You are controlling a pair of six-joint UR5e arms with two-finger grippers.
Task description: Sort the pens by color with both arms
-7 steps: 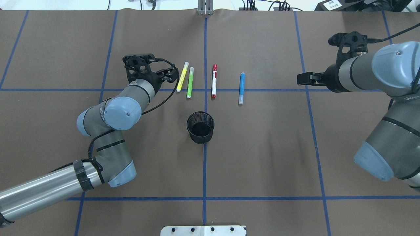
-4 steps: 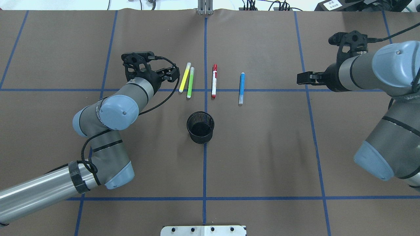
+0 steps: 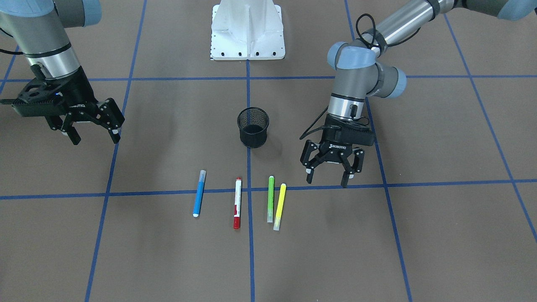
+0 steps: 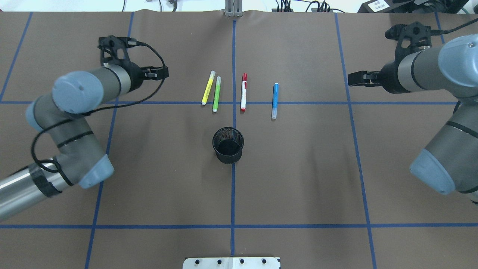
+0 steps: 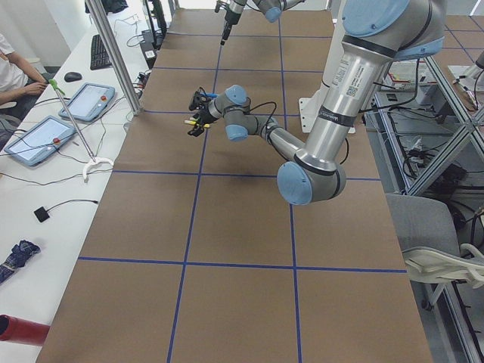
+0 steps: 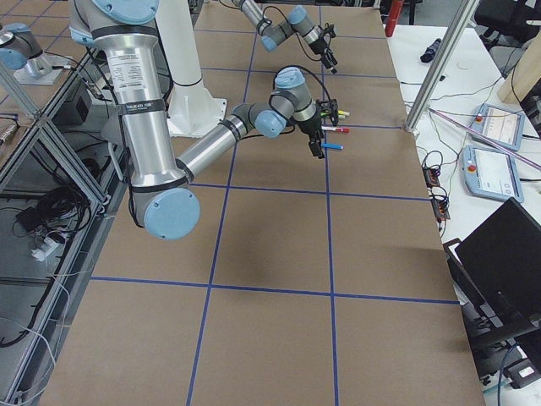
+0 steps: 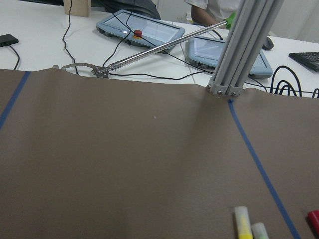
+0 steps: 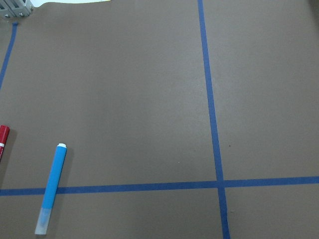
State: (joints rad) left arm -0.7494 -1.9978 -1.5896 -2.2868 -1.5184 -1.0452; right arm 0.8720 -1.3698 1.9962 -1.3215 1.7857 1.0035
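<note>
Backed off toward the overhead frame's upper left, the left gripper hangs well apart from the yellow pen, fingers spread and empty; the right gripper, upper right, is likewise spread; yellow, green pen, red-ended pen and blue pen lie in a central row, long axes top-to-bottom; left is nearer yellow, right nearer blue; the front view reads "ROBOTIQ" on each gripper.

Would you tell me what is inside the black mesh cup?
Nothing shows inside the mesh cup; only its dark bottom is visible. Part of its inner wall is out of sight.
</note>
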